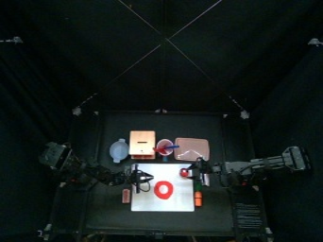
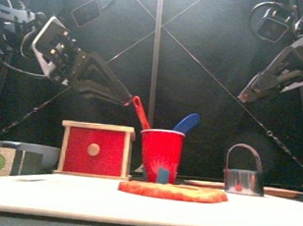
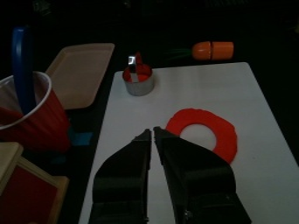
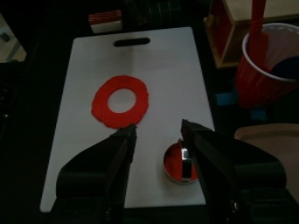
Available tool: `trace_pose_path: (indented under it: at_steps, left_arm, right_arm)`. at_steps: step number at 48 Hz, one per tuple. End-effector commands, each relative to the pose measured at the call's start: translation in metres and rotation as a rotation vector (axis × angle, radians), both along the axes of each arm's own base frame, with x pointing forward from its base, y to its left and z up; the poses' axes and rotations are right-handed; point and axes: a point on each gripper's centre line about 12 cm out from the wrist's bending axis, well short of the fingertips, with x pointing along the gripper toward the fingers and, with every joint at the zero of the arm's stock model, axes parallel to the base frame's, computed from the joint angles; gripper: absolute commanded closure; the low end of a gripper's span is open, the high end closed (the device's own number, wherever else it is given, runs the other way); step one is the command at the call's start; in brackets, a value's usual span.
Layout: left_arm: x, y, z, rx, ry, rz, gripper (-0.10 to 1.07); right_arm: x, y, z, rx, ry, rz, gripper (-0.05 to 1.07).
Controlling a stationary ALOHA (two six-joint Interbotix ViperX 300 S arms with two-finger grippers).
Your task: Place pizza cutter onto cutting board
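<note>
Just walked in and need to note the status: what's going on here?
The right gripper hangs open over the pizza cutter, which sits on the cutting board near its edge, beside a red ring. The jaws are above the cutter without clamping it. The left gripper hovers empty over the board's other side, near the red cup.

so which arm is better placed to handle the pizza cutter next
Right. The right hand, open, hangs right over the pizza cutter on the cutting board; the left hand is across the board from it.
</note>
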Motion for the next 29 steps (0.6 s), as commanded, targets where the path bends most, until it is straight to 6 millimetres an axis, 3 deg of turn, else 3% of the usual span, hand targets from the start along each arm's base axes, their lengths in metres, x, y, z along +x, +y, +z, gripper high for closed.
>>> trace_pose_path:
  at_steps: [1, 16, 29]
  left_arm:
    - [0.002, 0.001, 0.005, -0.004, -0.017, 0.004, 0.42]
    - [0.003, 0.0, 0.01, 0.016, -0.034, -0.014, 0.42]
    - [0.002, 0.004, 0.021, 0.038, -0.075, -0.025, 0.42]
  right_arm:
    - [0.003, 0.0, 0.007, 0.001, -0.027, 0.0, 0.2]
    - [0.009, -0.003, 0.02, -0.006, -0.061, -0.009, 0.2]
    - [0.016, -0.052, 0.031, -0.124, -0.038, -0.154, 0.2]
